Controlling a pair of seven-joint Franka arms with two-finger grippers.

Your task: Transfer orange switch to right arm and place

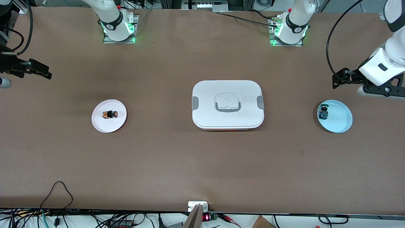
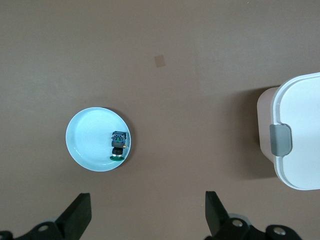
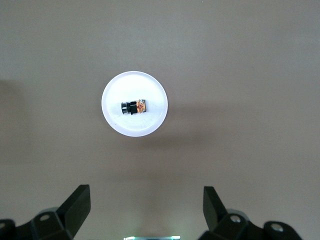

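Orange switch (image 1: pixel 109 114) lying on its side on a white plate (image 1: pixel 98 122), toward the right arm's end of the table. Right gripper (image 3: pixel 145 212) spread wide, empty, hovering over bare table (image 1: pixel 158 158) near that plate. Left gripper (image 2: pixel 148 217) likewise wide, empty, near a blue plate (image 1: pixel 341 122) bearing a blue-and-green part (image 1: pixel 323 113). White lidded box (image 1: pixel 227 104) between plates. No legible writing.

The orange switch (image 1: pixel 109 114) lies on a plate (image 1: pixel 98 122) toward the right arm's end of the table. A lidded box (image 1: pixel 227 104) sits mid-table. A second plate (image 1: pixel 340 120) toward the left arm's end holds another small part (image 1: pixel 323 112).
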